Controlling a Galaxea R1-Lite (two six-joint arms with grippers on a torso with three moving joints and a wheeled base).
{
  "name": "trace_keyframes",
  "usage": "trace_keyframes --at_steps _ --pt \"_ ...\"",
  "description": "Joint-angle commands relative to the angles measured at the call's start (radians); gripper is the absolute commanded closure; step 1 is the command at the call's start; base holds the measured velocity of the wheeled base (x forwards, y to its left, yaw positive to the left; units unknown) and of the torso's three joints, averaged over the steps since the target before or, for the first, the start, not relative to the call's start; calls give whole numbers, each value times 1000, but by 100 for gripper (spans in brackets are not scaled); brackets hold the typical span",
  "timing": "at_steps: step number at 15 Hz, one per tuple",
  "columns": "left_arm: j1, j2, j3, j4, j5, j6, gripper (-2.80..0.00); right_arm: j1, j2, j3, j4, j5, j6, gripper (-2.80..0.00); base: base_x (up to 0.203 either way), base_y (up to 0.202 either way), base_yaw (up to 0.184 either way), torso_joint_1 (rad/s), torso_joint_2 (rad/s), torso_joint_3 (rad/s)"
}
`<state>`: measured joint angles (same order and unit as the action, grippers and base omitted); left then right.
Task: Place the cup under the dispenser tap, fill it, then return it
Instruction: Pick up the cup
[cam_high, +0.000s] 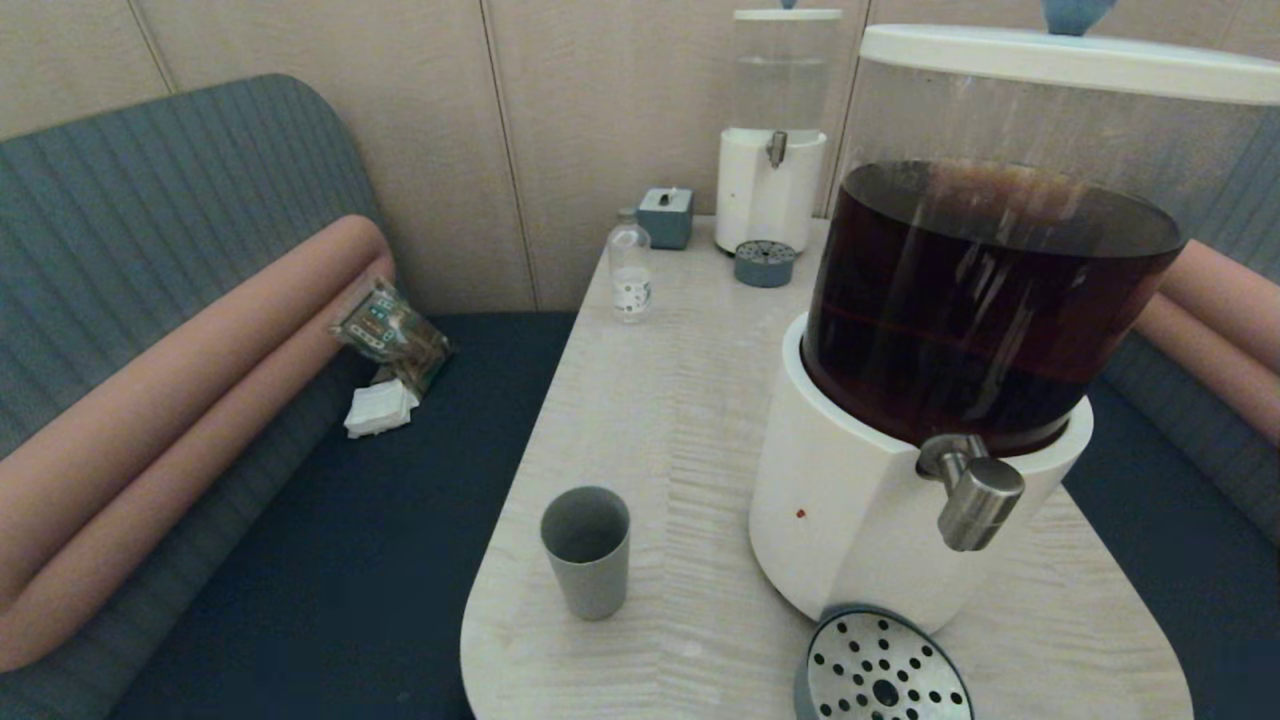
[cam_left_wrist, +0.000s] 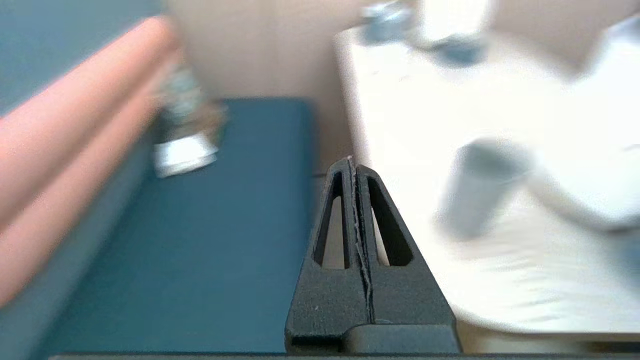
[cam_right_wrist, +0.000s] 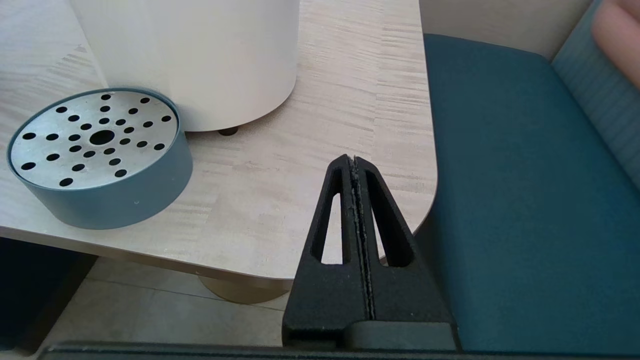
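Observation:
The grey-green cup (cam_high: 586, 552) stands upright and empty near the table's front left edge; it also shows as a blurred cup (cam_left_wrist: 477, 187) in the left wrist view. The brushed-steel dispenser tap (cam_high: 972, 492) juts from the white base of the large dispenser (cam_high: 850, 500) holding dark brown liquid. Below the tap sits a round perforated drip tray (cam_high: 882, 670), also seen as the drip tray (cam_right_wrist: 97, 155). Neither arm shows in the head view. My left gripper (cam_left_wrist: 353, 162) is shut and empty, off the table's left front, short of the cup. My right gripper (cam_right_wrist: 354, 161) is shut and empty, at the table's front right corner.
A small clear bottle (cam_high: 630, 270), a grey-blue box (cam_high: 666, 216) and a small clear-liquid dispenser (cam_high: 772, 170) with its own drip tray (cam_high: 765, 264) stand at the back. Blue bench seats flank the table (cam_high: 650, 400); a snack packet (cam_high: 390, 330) and napkins lie on the left one.

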<state>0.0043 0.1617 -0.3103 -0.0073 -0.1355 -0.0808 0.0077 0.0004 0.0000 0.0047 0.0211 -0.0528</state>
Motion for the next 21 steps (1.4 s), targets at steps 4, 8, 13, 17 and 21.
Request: trace_keyframes --at_steps 4,8,13,17,21 --pt "-8 402 -93 -103 -332 -102 0 0 -7 9 0 0 -1 0 0 0 0 0 0 0" --pt "-9 700 -5 -354 -455 -70 0 0 -7 9 0 0 -1 0 0 0 0 0 0 0" --pt "-9 1113 109 -983 -479 -17 0 0 -7 9 0 0 -1 0 0 0 0 0 0 0" --pt "-9 1232 233 -1278 -541 -9 0 0 -7 9 0 0 -1 0 0 0 0 0 0 0" --pt "-10 1296 277 -1322 -573 5 0 0 -8 9 0 0 -1 0 0 0 0 0 0 0"
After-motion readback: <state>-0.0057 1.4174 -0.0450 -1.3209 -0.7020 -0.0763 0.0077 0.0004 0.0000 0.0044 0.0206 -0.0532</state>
